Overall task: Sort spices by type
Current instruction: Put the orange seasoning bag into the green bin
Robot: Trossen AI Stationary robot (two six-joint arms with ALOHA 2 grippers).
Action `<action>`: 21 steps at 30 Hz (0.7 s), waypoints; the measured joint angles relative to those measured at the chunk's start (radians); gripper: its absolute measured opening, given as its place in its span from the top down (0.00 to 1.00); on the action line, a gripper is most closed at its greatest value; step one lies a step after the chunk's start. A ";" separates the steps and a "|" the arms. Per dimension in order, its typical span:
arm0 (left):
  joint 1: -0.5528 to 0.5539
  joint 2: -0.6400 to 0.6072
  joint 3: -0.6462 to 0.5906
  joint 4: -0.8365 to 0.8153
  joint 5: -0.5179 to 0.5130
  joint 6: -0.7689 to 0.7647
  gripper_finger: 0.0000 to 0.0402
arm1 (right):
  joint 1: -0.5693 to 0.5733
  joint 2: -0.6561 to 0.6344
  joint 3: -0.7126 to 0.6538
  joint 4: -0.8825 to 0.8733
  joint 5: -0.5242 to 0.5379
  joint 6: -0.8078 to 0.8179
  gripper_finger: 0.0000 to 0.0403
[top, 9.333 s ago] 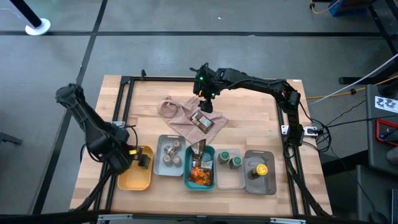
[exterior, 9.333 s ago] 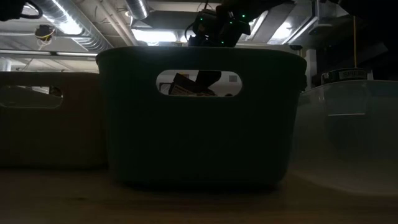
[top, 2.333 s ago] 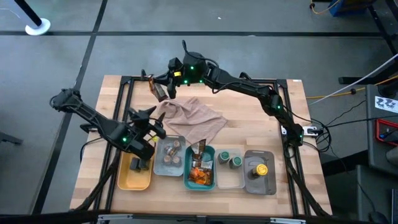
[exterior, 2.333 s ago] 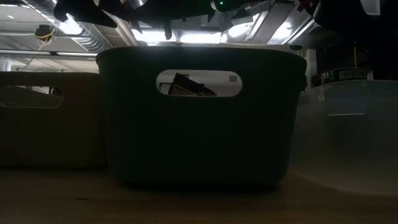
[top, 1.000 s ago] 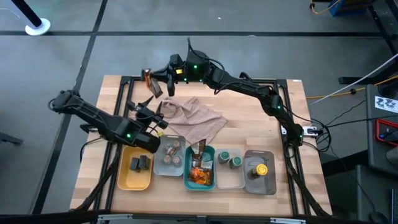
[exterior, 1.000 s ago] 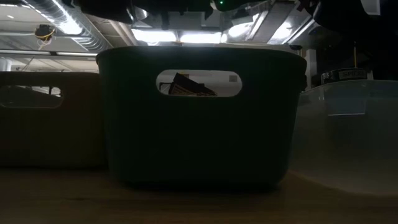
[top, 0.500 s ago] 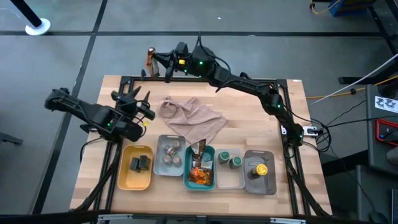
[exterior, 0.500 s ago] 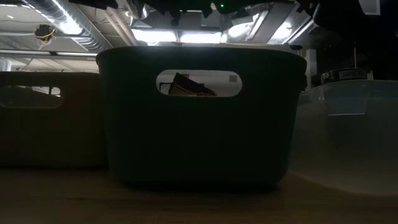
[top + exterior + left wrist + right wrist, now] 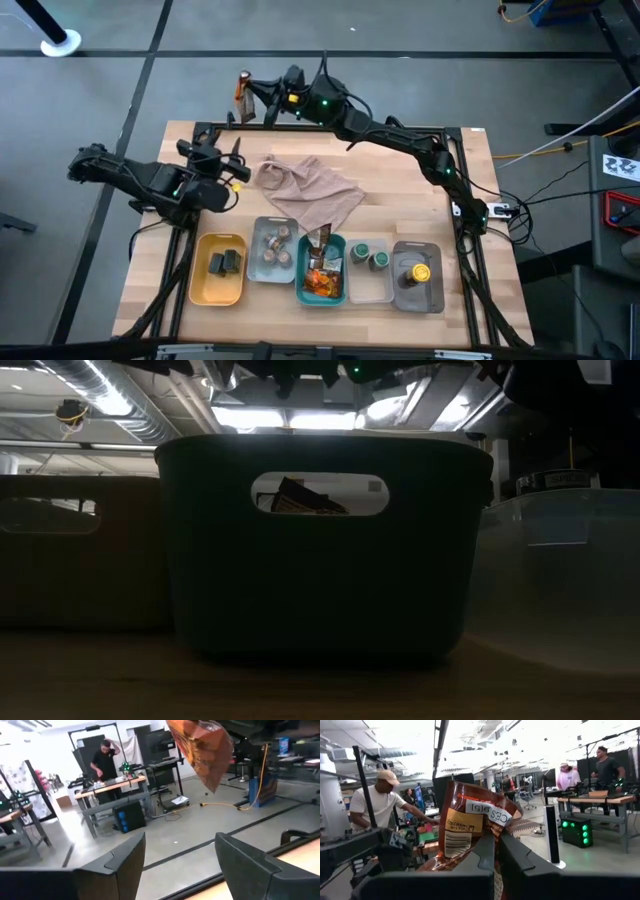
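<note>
Most of the sorting looks done. The big beige-pink cloth (image 9: 308,191) lies on the wooden table (image 9: 450,210), and I cannot tell if anything hides under it.

Five trays stand in a row near the front edge. The grey tray on the right (image 9: 436,285) holds a jar with a yellow lid (image 9: 419,272). The clear tray (image 9: 385,291) holds two green-lid jars (image 9: 370,254). The teal tray (image 9: 302,290) holds orange-brown packets (image 9: 322,282). The other grey tray (image 9: 256,272) holds tan-lid jars (image 9: 277,244). The yellow tray (image 9: 197,288) holds two small black blocks (image 9: 225,262).

One packet (image 9: 241,88) is left. The right gripper (image 9: 250,91) is pinched on it, high past the table's far edge. The left gripper (image 9: 212,154) has its fingers spread wide and holds nothing, over the table's left side, reaching toward that packet
</note>
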 joint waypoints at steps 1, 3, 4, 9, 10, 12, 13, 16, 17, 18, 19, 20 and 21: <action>0.000 0.000 0.000 0.018 0.000 0.024 0.44 | 0.000 0.000 0.000 0.007 0.005 0.000 0.97; -0.004 0.000 0.000 0.058 0.000 0.049 0.45 | 0.000 0.000 0.000 0.022 0.006 0.000 0.98; -0.008 0.000 0.000 0.077 -0.001 0.052 0.46 | 0.000 0.000 0.000 0.026 0.006 0.000 0.98; -0.028 0.000 0.000 0.177 0.000 0.052 0.49 | 0.000 0.000 0.000 0.029 0.006 -0.016 0.97; -0.033 0.000 0.000 0.199 0.000 0.054 0.50 | 0.000 0.000 0.000 0.028 0.006 -0.020 0.97; -0.038 0.000 0.000 0.240 0.013 0.078 0.51 | 0.000 0.000 0.000 0.024 0.005 -0.021 0.97; -0.038 0.000 0.000 0.261 0.029 0.095 0.51 | 0.000 0.000 0.000 0.024 0.002 -0.021 0.97; -0.036 0.000 0.000 0.344 0.076 0.169 0.52 | 0.000 0.000 0.000 0.020 -0.011 -0.021 0.97; -0.033 0.000 0.000 0.376 0.078 0.205 0.53 | 0.000 0.000 0.000 0.020 -0.012 -0.021 0.96; -0.028 0.000 0.000 0.411 0.080 0.235 0.53 | 0.000 0.000 0.000 0.020 -0.012 -0.021 0.96; -0.022 0.000 0.000 0.451 0.080 0.263 0.53 | 0.000 0.000 0.000 0.020 -0.012 -0.021 0.96; -0.015 0.000 0.000 0.488 0.080 0.290 0.53 | 0.000 0.000 0.000 0.019 -0.012 -0.021 0.96; -0.008 0.000 0.000 0.525 0.082 0.321 0.53 | 0.001 0.000 0.000 0.016 -0.012 -0.021 0.96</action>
